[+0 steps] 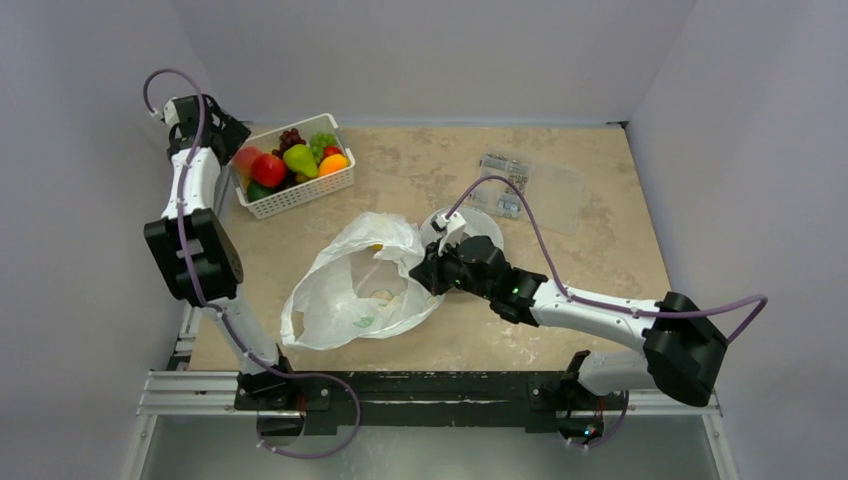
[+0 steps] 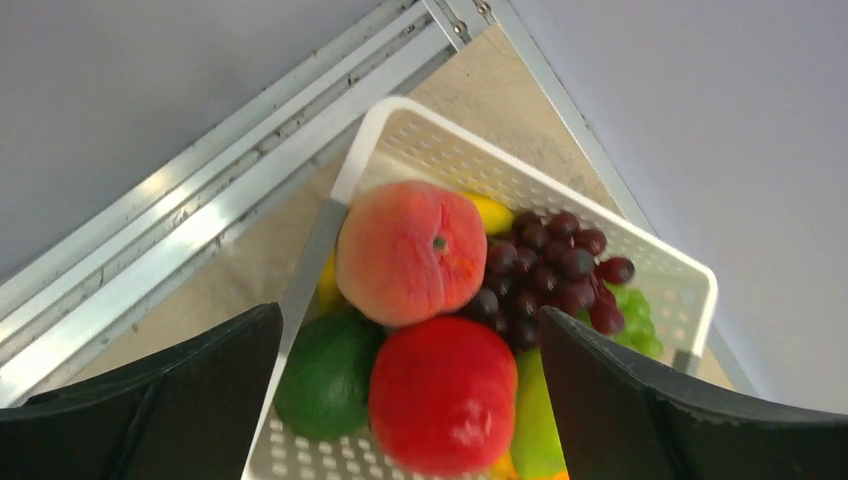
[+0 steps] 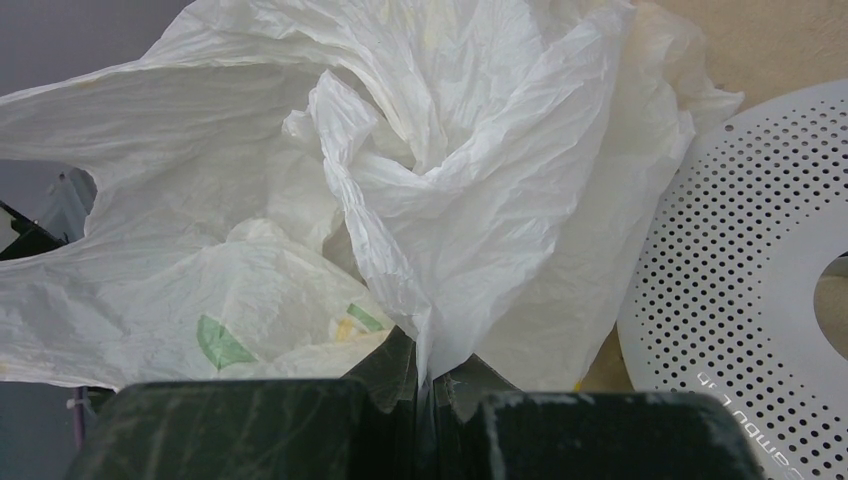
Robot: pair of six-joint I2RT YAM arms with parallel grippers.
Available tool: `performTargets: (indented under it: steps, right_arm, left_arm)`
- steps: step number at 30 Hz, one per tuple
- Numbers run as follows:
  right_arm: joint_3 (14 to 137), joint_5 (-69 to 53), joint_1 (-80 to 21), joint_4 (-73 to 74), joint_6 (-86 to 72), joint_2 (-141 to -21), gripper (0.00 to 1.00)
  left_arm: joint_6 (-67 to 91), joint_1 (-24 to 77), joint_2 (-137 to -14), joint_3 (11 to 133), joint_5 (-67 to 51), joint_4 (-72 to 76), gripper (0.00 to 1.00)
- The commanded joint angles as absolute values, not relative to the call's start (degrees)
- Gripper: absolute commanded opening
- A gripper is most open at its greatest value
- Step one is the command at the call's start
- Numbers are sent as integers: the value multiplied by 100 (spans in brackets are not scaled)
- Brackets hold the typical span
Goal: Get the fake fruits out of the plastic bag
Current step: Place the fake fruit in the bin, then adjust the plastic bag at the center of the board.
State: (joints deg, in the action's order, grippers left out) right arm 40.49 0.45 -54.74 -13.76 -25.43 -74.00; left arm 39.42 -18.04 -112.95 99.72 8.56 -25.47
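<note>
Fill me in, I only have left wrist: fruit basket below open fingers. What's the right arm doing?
Observer: The right gripper is shut on a fold of the plastic bag, at the bag's right side.
Operator: Anything inside the bag?
Observer: A pale rounded shape shows through the film. I cannot tell what it is.
Operator: Anything else near it?
Observer: A white perforated disc lies beside the bag's right edge, partly under the right arm.
</note>
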Motion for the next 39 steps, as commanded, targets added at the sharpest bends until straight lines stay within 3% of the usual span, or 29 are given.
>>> performTargets:
  steps: [1,9,16,20,27,39]
  right_arm:
    - [4298,18,-5490,-1555,-2427,-7431,0]
    - [4384,-301,-5489,-1613,-2533,-7503,0]
    - [4469,-558,-5492,-1627,-2639,-7514,0]
    - [4446,-721,-5494,-1751,-2779,-7410,0]
    - [4510,-1337,-5493,-2113,-2983,-7497,0]
    - [4245,-1323,-5493,-1843,-2648,-7313,0]
  left_arm:
    - [4139,-1835,-9935,9228,252,-2374,98]
    - [4010,-1729,-8244,7358,-1696,-2192,89]
    - [3153,-908,-5863,6459,-2039,-2922,87]
    - [2789,-703,-4512,6004,-2510,-3308,81]
    - [3499,-388,-2869,4655,-3225,-3267,71]
    - [2946,3051,-3225,4030,-426,-3299,58]
